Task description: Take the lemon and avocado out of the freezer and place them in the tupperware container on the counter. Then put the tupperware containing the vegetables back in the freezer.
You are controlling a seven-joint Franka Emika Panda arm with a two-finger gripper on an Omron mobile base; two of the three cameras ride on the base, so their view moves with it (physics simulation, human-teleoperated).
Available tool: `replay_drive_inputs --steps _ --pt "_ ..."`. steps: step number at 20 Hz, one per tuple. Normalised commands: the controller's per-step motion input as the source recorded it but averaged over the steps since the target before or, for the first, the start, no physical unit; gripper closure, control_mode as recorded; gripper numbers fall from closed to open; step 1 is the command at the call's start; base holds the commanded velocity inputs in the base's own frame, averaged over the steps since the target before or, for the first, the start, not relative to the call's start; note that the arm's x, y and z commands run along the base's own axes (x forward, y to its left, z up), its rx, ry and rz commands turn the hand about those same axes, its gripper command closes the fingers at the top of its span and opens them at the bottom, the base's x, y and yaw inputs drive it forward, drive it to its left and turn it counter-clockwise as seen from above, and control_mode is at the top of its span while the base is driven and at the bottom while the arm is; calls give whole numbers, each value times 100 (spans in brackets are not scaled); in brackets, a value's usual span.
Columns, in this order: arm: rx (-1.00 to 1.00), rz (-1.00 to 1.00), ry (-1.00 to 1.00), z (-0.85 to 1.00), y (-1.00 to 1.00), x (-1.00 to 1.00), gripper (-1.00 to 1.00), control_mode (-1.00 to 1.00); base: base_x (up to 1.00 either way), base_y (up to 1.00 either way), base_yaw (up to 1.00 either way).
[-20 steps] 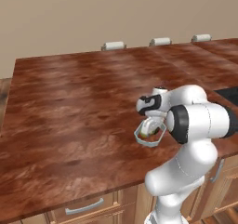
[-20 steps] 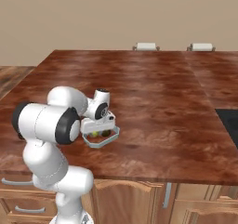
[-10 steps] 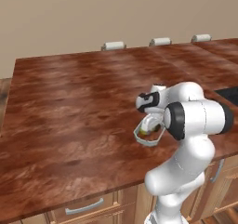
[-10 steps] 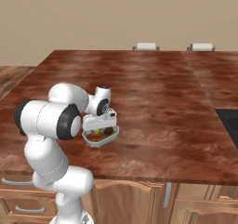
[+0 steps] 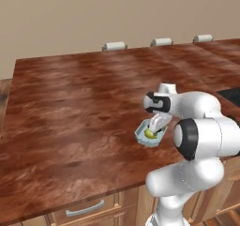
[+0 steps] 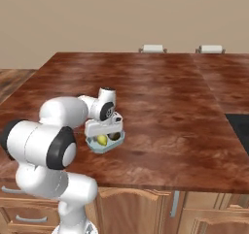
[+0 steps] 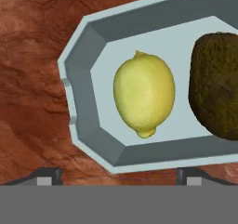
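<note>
The tupperware container (image 7: 86, 125), a shallow pale blue tub with sloped walls and clipped corners, sits on the glossy reddish-brown wood-grain counter (image 5: 70, 103), toward its front edge. Inside the tub lies the lemon (image 7: 144, 99), smooth, pale yellow and egg-shaped with a small nub at each end. Just beside it in the same tub rests the avocado (image 7: 216, 86), dark brown-olive with a rough, pebbled skin. The gripper (image 6: 103, 130) hangs directly above the tub, its dark fingertips (image 7: 46, 174) spread wide apart and clamped on nothing.
</note>
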Motion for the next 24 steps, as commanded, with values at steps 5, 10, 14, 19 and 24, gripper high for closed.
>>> replay_drive_inputs --steps 5,10,14,19,24 --pt "0 -1 0 61 -28 15 -100 -100 0 0 0" --pt "0 0 0 16 -35 56 -100 -100 0 0 0" --pt "0 0 0 -1 -40 69 -100 -100 0 0 0" --pt "0 0 -2 -5 -15 45 -100 -100 0 0 0" --pt "0 0 -6 -2 -5 43 -100 -100 0 0 0"
